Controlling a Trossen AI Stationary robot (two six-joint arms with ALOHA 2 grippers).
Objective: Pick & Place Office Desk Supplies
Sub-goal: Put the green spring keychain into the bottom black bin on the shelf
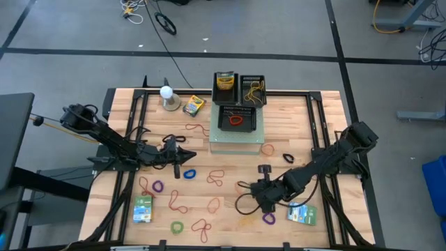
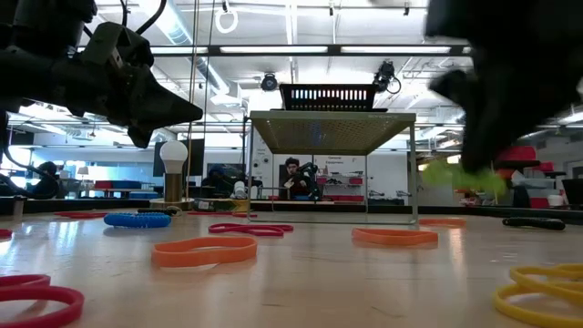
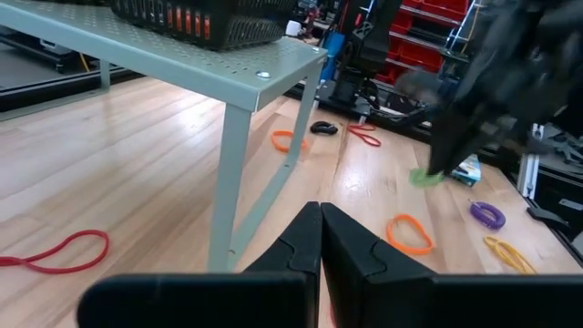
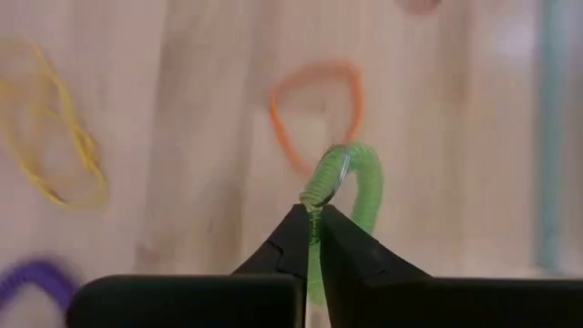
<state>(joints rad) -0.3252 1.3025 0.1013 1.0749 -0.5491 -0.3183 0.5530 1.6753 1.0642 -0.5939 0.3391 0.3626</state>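
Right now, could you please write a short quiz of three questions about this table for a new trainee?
1. True or false: the right pincer is shut on a green rubber band.
2. What stands on the raised metal stand? A) a black basket B) a crayon box C) a white ball
3. How do the fingers of the left pincer stand?

Key: 1 true. 2 A, the black basket. 3 shut, holding nothing.
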